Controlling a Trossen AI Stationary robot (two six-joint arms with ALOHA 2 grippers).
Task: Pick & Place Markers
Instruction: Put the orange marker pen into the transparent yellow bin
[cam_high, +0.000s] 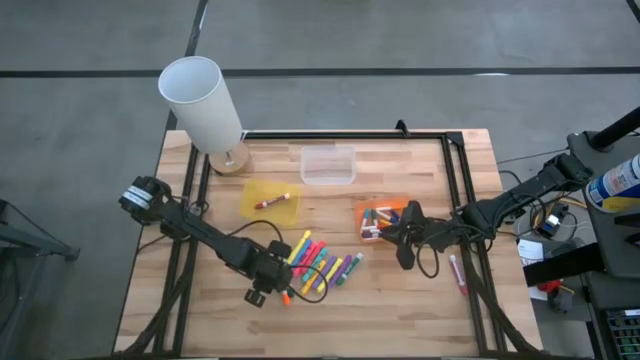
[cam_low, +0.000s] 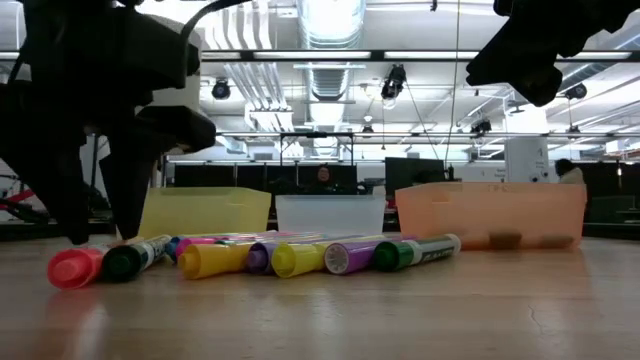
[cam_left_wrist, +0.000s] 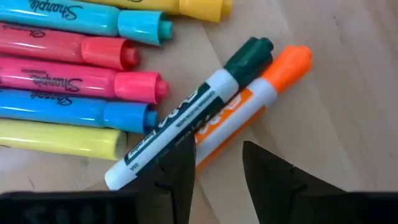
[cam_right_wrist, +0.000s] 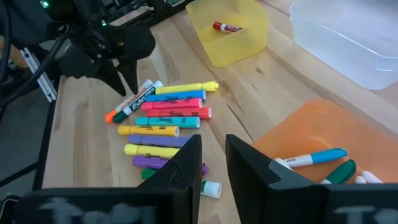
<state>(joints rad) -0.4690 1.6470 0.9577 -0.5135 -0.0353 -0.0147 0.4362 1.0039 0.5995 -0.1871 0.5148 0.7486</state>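
Pick step: left gripper (cam_left_wrist: 214, 165), jaws apart astride orange-capped white marker pen (cam_left_wrist: 249, 109) near tabletop's front edge, needs closing; right gripper (cam_right_wrist: 213, 158) jaws apart, empty.

The left gripper (cam_left_wrist: 214, 180) straddles the orange marker (cam_left_wrist: 249, 112), whose rear end is hidden behind the left finger (cam_left_wrist: 177, 177). The markers (cam_left_wrist: 74, 81) beside it run off the wrist picture's edge. In the low view both arms are dark shapes cut off at the top, and the trays' contents are hidden by their walls. The right gripper's (cam_right_wrist: 211, 168) fingers hide part of the purple marker (cam_right_wrist: 152, 162).
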